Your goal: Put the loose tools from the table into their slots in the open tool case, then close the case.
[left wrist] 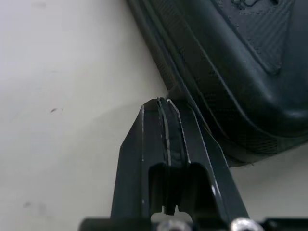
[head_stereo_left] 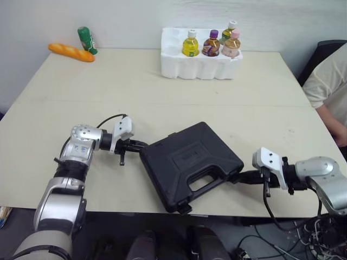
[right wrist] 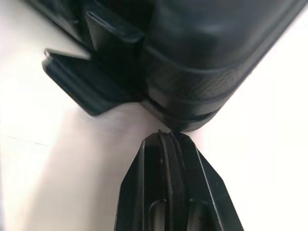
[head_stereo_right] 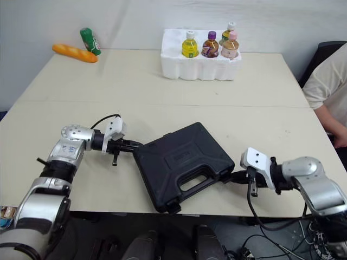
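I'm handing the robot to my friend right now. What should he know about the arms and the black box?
Left gripper: shut, holding nothing, tip at the left edge of the tool case.
Right gripper: shut, holding nothing, tip at the case's right corner.
Case: lies flat near the front edge of the table, lid down.
Done: lid lowered.
Left: one front latch looks flipped out, so probably press the latches shut, then back both arms away.

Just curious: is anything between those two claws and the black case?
Nothing visible. The left gripper and right gripper, both shut, have their tips right at opposite sides of the closed black plastic tool case.
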